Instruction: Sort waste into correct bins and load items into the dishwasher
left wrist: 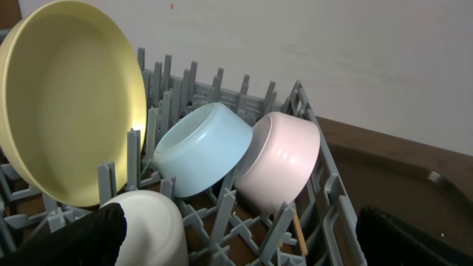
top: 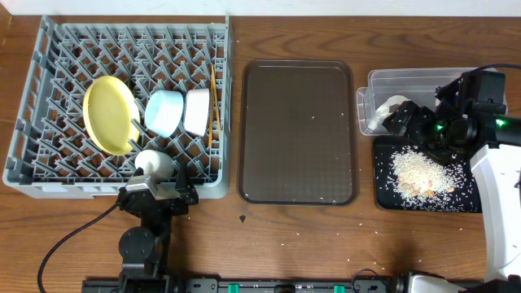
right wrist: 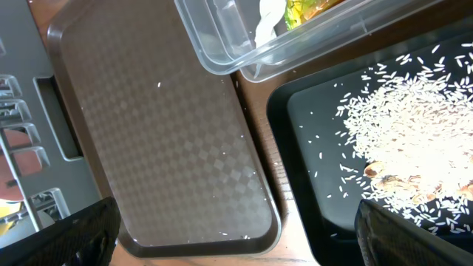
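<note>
Dish rack [top: 20, 122] at far-left corner, loaded with yellow plate [top: 110, 114], blue bowl [top: 165, 112], pink bowl [top: 196, 111], chopsticks [top: 215, 106] and cream cup [top: 155, 163]. Left gripper [top: 156, 185] just beside cup, near front edge, jaws apart. Right gripper [top: 407, 120] by right edge over clear tub [top: 407, 79] and black tray [top: 383, 199], jaws apart; paper [top: 381, 114] and wrapper [right wrist: 310, 9] in tub, rice [top: 419, 171] on tray.

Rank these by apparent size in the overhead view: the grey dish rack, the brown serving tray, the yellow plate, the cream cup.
1. grey dish rack
2. brown serving tray
3. yellow plate
4. cream cup
</note>
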### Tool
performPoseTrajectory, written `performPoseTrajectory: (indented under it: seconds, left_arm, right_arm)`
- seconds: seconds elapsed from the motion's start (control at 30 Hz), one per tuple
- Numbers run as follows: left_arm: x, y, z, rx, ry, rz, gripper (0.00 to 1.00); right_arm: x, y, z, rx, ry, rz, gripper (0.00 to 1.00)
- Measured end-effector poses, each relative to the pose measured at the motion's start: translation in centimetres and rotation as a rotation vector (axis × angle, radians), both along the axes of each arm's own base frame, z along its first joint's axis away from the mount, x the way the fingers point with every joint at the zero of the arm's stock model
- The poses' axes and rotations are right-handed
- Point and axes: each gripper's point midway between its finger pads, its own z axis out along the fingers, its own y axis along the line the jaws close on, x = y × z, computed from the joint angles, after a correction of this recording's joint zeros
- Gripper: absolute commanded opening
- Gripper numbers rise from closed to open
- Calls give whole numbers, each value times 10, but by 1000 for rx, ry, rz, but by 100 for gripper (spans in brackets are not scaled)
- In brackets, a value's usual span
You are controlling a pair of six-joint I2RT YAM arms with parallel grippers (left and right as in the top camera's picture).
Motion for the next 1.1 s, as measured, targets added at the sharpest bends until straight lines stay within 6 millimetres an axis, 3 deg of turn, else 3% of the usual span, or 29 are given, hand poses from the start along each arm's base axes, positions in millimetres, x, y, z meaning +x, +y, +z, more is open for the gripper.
performPoseTrajectory:
  seconds: [0.27,0.4,0.5,0.6,0.7,0.77,0.87,1.0,1.1]
  left_arm:
    - [0,0,0,0,0,0,99]
    - [0,0,0,0,0,0,99]
    - [0,0,0,0,0,0,99]
    - [0,0,0,0,0,0,99]
    - [0,0,0,0,0,0,99]
    - [0,0,0,0,2,0,99]
    - [0,0,0,0,3,0,99]
    - [0,0,0,0,3,0,99]
    - [0,0,0,0,3,0,99]
  right_arm:
    - [1,-1,0,-4,-4,-1,99]
    - [3,-10,0,-67,-16,-2,99]
    - [14,-13,18,-126,-162,50,99]
    - [16,2,55,-204,-414,173,99]
    - [-8,26,82,-298,-663,331,99]
    - [-21,32,86,-346,-765,383,99]
    - [-44,37,69,-415,-880,438,99]
    - [-70,38,14,-455,-910,473,99]
    - [-79,39,-9,-482,-987,472,99]
